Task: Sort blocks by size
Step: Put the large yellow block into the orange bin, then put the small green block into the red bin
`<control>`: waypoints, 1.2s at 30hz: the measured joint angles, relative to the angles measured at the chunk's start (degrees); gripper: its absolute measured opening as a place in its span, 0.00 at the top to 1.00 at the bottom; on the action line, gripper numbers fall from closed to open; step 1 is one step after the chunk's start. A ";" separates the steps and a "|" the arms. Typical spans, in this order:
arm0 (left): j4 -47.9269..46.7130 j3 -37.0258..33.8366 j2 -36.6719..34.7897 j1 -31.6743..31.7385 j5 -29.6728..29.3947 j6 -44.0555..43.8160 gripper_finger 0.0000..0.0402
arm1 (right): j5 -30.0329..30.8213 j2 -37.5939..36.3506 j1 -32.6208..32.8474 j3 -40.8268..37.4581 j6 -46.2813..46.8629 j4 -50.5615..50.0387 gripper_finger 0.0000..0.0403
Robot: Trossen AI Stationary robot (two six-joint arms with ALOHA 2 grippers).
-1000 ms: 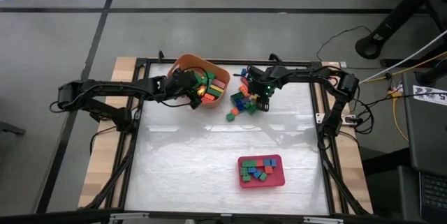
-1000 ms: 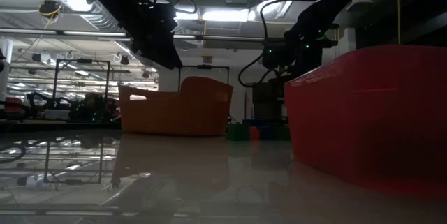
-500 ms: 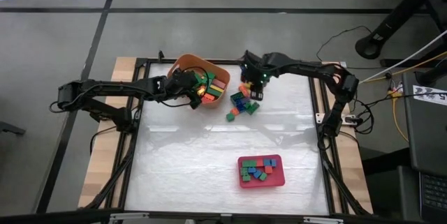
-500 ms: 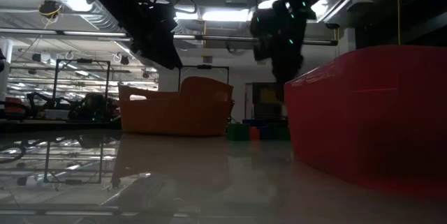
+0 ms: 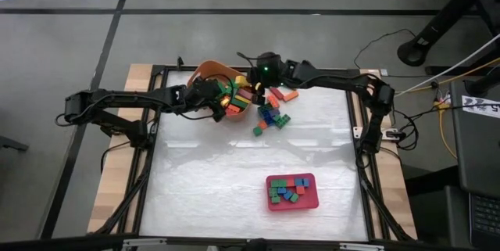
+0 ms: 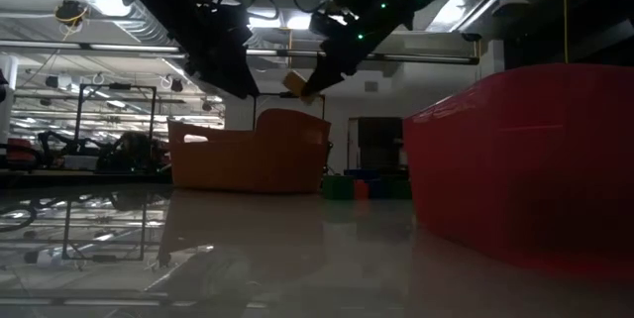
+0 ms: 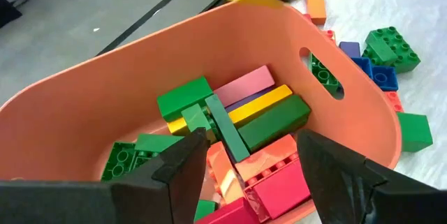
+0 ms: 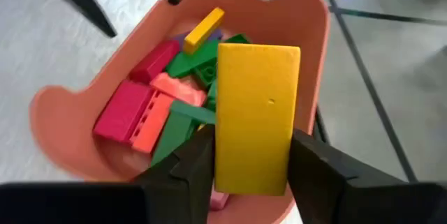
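So right now the right gripper (image 8: 253,175) has its jaws clamped on a long yellow block (image 8: 255,116), holding it up in the air directly over the orange tub (image 8: 307,56). In the low view you can see the block hanging above the tub's rim, not down inside yet. Looks to me like the drop-off step for the long pieces.

Below the jaws, the tub already has a bunch of long blocks (image 8: 157,109) in it: green, red, pink, another yellow. The left gripper (image 7: 248,158) sits at the tub's other side with its jaws apart and empty, pointed into the tub, just waiting as far as I can tell.

Next move, I'd guess: spread the right jaws and let the yellow one fall in. It's high enough that it could bounce or clip the rim, so lowering a touch first wouldn't hurt.

Farther from the jaws, a loose pile (image 5: 269,116) of mixed blocks lies on the tabletop (image 5: 203,181) just beside the tub, so plenty left to sort. Well away from both jaws, the red tray (image 5: 291,191) holds the small squares.
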 joint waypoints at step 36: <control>40.00 0.02 28.56 -20.27 3.03 8.94 0.48 | 15.76 -8.19 0.04 -0.04 0.87 -44.07 0.47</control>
